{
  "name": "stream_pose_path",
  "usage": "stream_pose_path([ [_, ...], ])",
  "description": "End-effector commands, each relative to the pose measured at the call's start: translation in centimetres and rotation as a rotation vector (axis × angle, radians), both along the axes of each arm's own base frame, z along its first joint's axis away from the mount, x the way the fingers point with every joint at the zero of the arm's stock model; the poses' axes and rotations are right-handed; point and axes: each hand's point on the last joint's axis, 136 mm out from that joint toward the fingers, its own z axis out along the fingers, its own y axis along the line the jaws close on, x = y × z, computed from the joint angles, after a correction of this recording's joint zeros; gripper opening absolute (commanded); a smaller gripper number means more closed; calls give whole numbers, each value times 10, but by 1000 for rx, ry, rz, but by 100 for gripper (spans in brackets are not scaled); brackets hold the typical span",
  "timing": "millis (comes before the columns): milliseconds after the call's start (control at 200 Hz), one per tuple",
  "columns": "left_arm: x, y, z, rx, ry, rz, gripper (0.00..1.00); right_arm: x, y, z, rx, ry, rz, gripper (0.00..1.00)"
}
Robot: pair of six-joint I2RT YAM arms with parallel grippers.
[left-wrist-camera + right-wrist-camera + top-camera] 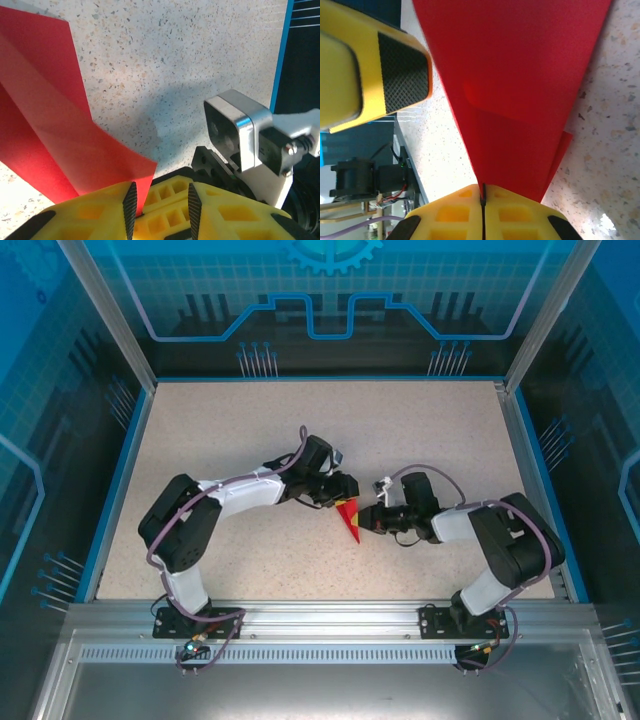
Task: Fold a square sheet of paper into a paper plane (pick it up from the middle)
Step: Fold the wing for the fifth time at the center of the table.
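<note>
While the folded red sheet (348, 520), a layered pointed wedge, sits just nearside of the tabletop's (250, 430) middle with its tip toward the near edge, it is caught between the two grippers. The right gripper (482, 192) has its fingers pressed together on the paper where it narrows, and the sheet fans out from the seam between them. The left gripper (161, 197) stands spread. A corner of the sheet reaches into the gap beside one ribbed pad (131, 202), but nothing clamps it there. I cannot tell whether the wedge rests on the tabletop or hangs a little above it.

The step looks like a re-grip for the next fold. To do it well, the right pinch should be firm and level so the layers do not slip. The left fingers should close squarely on the corner flap, flat across the layers, before any pull. The paper is thin and would likely crumple or tear if the two arms twisted against each other, so any draw should run slowly along the fold line.
</note>
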Motion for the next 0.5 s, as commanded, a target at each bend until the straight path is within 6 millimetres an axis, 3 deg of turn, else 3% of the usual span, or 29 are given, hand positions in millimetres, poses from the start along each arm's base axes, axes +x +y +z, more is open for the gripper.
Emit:
stream_pose_path([
  [0, -4, -3, -8, -13, -1, -37, 35, -1, -4, -2, 67, 82, -11, 7],
  [150, -2, -5, -16, -14, 0, -33, 35, -2, -7, -13, 62, 141, -12, 6],
  [495, -7, -12, -12, -70, -20, -68, 37, -2, -15, -34, 82, 292, -33, 7],
])
